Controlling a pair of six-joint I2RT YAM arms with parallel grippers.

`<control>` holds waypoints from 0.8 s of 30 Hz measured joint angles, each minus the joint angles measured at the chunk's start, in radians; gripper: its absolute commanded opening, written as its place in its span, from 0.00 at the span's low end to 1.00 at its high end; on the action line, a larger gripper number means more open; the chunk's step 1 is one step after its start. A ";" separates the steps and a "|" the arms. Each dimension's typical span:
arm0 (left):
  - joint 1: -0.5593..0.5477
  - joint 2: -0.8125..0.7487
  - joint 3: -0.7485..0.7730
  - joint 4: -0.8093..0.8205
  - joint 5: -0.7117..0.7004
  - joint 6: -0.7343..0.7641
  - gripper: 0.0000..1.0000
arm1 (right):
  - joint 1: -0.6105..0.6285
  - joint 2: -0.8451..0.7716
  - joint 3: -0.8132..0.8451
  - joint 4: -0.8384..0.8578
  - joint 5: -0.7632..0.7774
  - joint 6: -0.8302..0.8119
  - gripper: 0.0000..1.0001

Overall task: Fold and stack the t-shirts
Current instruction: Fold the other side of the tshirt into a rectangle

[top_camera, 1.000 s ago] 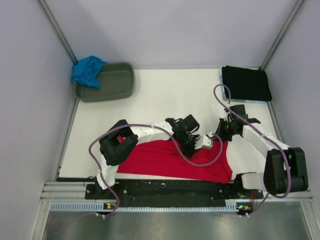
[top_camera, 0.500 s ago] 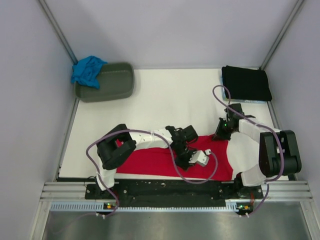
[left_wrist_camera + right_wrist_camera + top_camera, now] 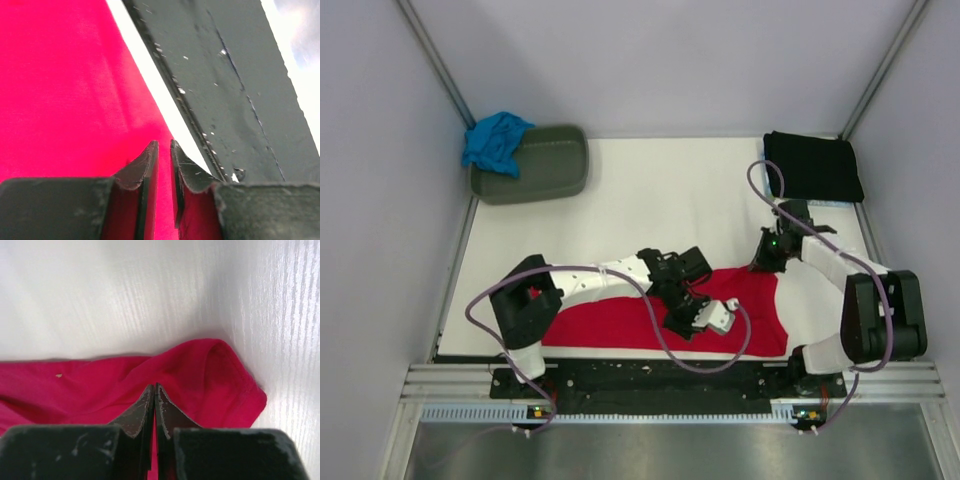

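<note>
The red t-shirt (image 3: pixel 610 320) lies spread along the table's near edge. It also shows in the left wrist view (image 3: pixel 65 90) and the right wrist view (image 3: pixel 200 370). My left gripper (image 3: pixel 700 322) (image 3: pixel 161 144) is low over its near right part, its jaws almost together with red cloth between them. My right gripper (image 3: pixel 763 265) (image 3: pixel 154 386) is shut on the shirt's far right edge, beside a hemmed sleeve. The black t-shirt (image 3: pixel 812 167) lies folded at the back right. The turquoise t-shirt (image 3: pixel 495 140) is crumpled on the tub's left end.
The grey-green oval tub (image 3: pixel 545 165) stands at the back left. The black mounting rail (image 3: pixel 660 375) (image 3: pixel 225 75) runs along the near edge just past the red shirt. The left arm's cable loops over the shirt. White table (image 3: pixel 660 200) lies between shirt and back wall.
My left gripper has moved toward the near edge. My right gripper has shifted slightly back and right.
</note>
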 measured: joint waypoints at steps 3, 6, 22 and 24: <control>0.033 -0.010 0.040 0.060 -0.016 -0.082 0.14 | -0.002 -0.059 0.014 -0.013 0.000 -0.009 0.00; 0.064 0.035 0.101 0.122 -0.065 -0.145 0.13 | -0.002 -0.106 0.020 -0.017 -0.002 -0.010 0.00; 0.046 0.089 -0.026 0.141 -0.123 -0.086 0.23 | -0.031 0.096 0.047 -0.015 0.040 -0.010 0.00; 0.042 0.061 -0.030 0.109 -0.124 -0.076 0.31 | -0.036 0.107 0.066 -0.013 0.055 -0.014 0.00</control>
